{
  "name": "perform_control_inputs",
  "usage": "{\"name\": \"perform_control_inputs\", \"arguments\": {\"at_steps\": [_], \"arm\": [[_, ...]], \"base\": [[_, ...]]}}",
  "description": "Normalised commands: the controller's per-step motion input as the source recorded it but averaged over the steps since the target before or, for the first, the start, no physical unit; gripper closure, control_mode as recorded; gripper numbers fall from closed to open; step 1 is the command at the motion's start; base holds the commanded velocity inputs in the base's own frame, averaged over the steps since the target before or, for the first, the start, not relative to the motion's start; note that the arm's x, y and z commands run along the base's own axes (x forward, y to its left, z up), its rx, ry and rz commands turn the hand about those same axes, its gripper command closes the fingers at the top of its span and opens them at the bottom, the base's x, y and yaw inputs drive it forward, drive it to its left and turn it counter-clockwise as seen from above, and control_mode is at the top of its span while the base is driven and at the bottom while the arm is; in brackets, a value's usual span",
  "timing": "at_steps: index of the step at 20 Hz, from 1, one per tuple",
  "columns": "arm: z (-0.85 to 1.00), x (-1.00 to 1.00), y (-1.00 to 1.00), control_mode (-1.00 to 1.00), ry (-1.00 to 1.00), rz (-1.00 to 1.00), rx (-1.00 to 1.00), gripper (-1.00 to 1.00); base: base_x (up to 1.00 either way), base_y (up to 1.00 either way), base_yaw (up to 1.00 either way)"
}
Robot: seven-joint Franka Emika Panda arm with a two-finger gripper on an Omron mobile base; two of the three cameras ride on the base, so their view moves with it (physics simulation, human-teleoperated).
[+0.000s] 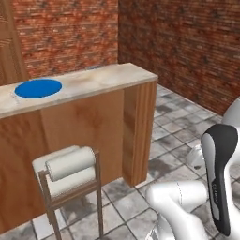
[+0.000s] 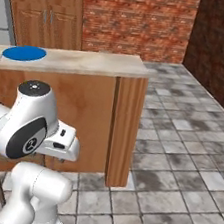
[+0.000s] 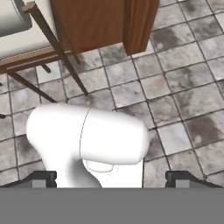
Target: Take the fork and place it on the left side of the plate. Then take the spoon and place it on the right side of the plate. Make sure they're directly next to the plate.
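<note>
The blue plate (image 1: 38, 87) lies flat on the pale counter top (image 1: 103, 79), toward its left end; the right base view has the plate (image 2: 24, 53) at the far left. A thin grey sliver (image 2: 1, 57) rests against the plate's left edge, too small to tell whether it is the fork or the spoon. I cannot make out either utensil otherwise. My gripper (image 3: 111, 180) is open and holds nothing. Its two dark fingertips (image 3: 43, 179) stand wide apart. It hangs by the robot's body, at about counter height or above, and faces the tiled floor.
A wooden stool with a white rolled cushion (image 1: 70, 168) stands against the counter's wooden front. The counter's end panel (image 1: 139, 131) reaches the floor. Grey tiled floor (image 2: 178, 158) spreads out to the right. Brick walls and wooden cabinets (image 2: 47, 14) stand behind.
</note>
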Motion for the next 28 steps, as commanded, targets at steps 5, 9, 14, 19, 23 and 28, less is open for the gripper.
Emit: {"name": "perform_control_inputs", "arguments": {"at_steps": [5, 9, 14, 19, 23, 28], "arm": [[0.00, 0.00, 0.00, 1.00, 0.00, 0.00, 0.00, -1.00], [0.00, 0.00, 0.00, 1.00, 0.00, 0.00, 0.00, -1.00], [0.00, 0.00, 0.00, 1.00, 0.00, 0.00, 0.00, -1.00], [0.00, 0.00, 0.00, 1.00, 0.00, 0.00, 0.00, -1.00], [0.00, 0.00, 0.00, 1.00, 0.00, 0.00, 0.00, -1.00], [0.00, 0.00, 0.00, 1.00, 0.00, 0.00, 0.00, -1.00]], "base": [[0.99, -1.00, 0.01], [1.00, -0.99, 0.05], [1.00, -0.84, 0.13], [1.00, -0.89, 0.14], [1.00, -0.90, 0.14], [1.00, -0.83, 0.18]]}}
